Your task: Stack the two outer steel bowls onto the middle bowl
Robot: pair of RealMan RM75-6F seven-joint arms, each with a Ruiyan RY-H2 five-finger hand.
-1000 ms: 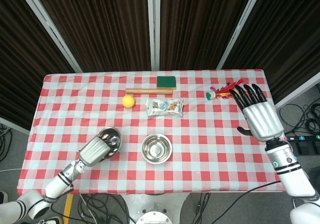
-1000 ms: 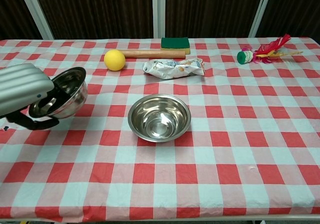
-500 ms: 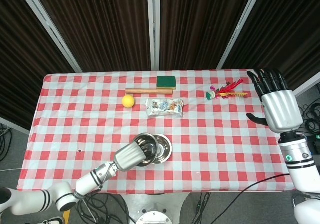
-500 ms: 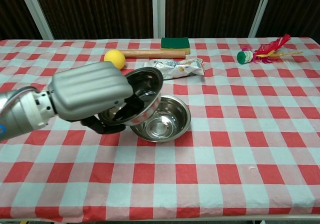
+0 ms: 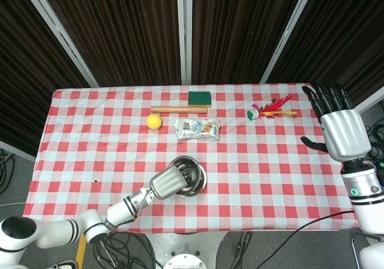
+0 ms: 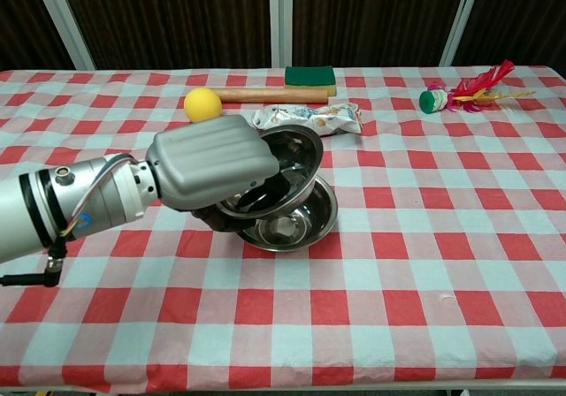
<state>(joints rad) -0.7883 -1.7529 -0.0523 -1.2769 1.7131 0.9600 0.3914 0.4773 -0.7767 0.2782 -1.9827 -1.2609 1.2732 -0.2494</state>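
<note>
fingers of the left hand are curled around the near rim of a steel bowl, and that hand holds it tilted, mouth tipped toward the far right, right over the middle bowl. from the head view the held bowl sits almost squarely above the middle one, lower edge dipping into it; whether metal touches metal, cannot tell. the middle bowl rests upright on the checked tablecloth, a bit closer to the front edge of the table than to the far edge, about midway between the left and right edges. only these two steel bowls show in either view.

over on the right, the right hand hangs up off the table's right edge, palm side away from the camera, dark fingers spread wide and pointing to the far side, holding nothing. it shows only in the head view.

along the far edge: a green sponge with a wooden rolling pin lying just in front of it, lengthwise along the edge. a yellow ball sits just left of the pin's near end. a crinkled snack packet lies between the pin and the bowls, partly hidden behind the raised bowl's rim in the chest view. toward the far right corner lies a feathered shuttlecock, green base to the left, red feathers trailing right.
</note>
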